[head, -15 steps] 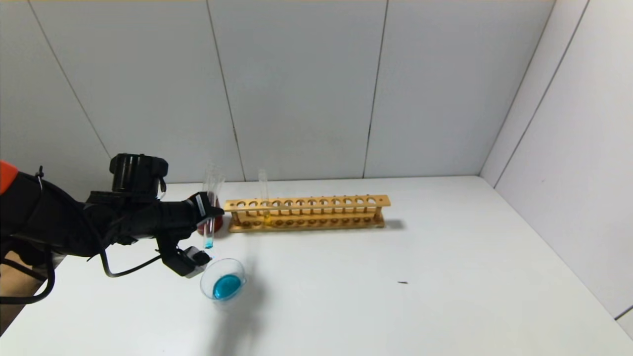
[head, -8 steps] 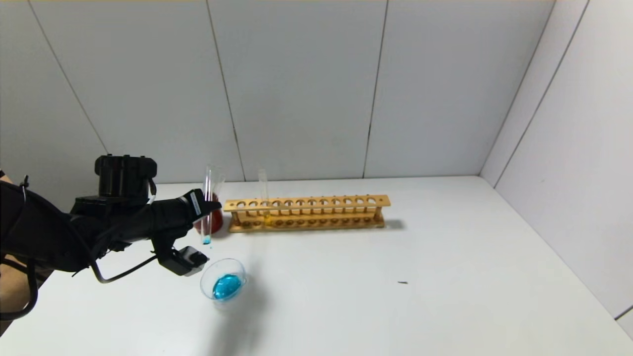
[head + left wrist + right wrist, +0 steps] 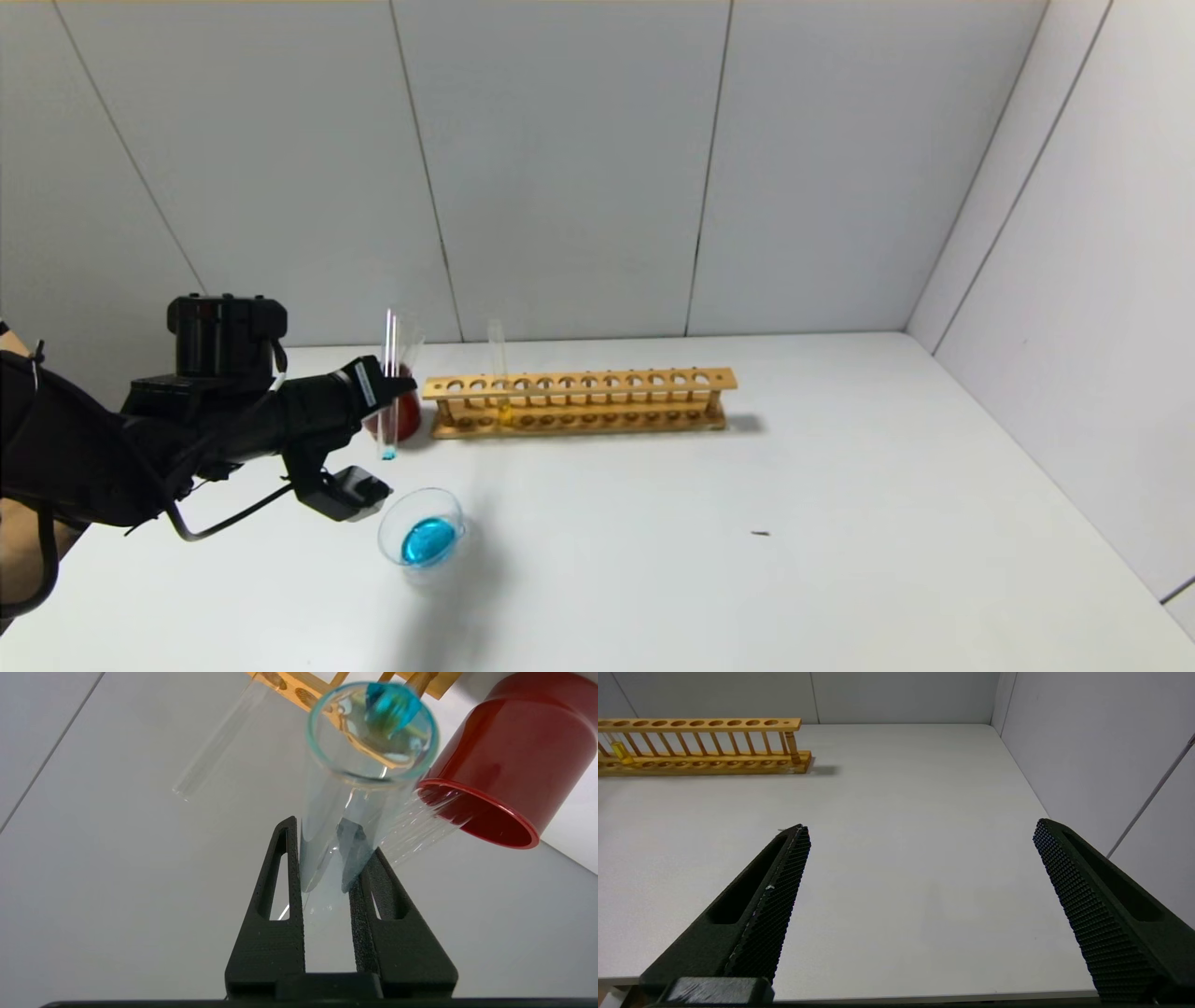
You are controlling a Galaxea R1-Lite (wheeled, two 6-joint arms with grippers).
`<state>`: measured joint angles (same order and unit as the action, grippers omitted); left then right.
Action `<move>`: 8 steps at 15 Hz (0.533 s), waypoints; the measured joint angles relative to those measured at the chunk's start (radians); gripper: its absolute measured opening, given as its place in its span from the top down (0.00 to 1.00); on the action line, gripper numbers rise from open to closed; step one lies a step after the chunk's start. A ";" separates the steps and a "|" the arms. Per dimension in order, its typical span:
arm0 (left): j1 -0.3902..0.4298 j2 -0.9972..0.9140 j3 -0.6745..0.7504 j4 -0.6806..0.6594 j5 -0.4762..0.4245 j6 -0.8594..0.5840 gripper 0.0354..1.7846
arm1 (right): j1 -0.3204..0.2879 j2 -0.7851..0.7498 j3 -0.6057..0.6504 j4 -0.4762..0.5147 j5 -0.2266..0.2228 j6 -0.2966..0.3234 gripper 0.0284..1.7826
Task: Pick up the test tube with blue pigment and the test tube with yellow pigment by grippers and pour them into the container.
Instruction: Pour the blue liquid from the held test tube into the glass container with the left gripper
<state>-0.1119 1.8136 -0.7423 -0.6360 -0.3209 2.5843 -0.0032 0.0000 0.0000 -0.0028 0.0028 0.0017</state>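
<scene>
While the left tool point(image 3: 400, 384) pinches the test tube with blue pigment point(image 3: 389, 385) upside down around its middle, only a blue trace is left at its mouth, and the glass container point(image 3: 422, 528) already holds blue liquid. Judged from this, the next pick is the test tube with yellow pigment point(image 3: 499, 373), which stands long axis vertical in the wooden rack point(image 3: 579, 400), at about 3 o'clock from the left tool in the head view, past the red cup point(image 3: 400, 415). Over the bare right side of the worktop point(image 3: 840, 485), the right tool point(image 3: 920, 886) hangs spread wide and empty, seemingly farther from that tube.
</scene>
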 joint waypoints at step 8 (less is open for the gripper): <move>0.000 -0.023 0.000 0.000 -0.002 0.038 0.83 | 0.000 0.000 0.000 0.000 0.000 0.000 0.02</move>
<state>-0.1119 1.7911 -0.7423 -0.6364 -0.3228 2.6219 -0.0028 0.0000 0.0000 -0.0023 0.0028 0.0017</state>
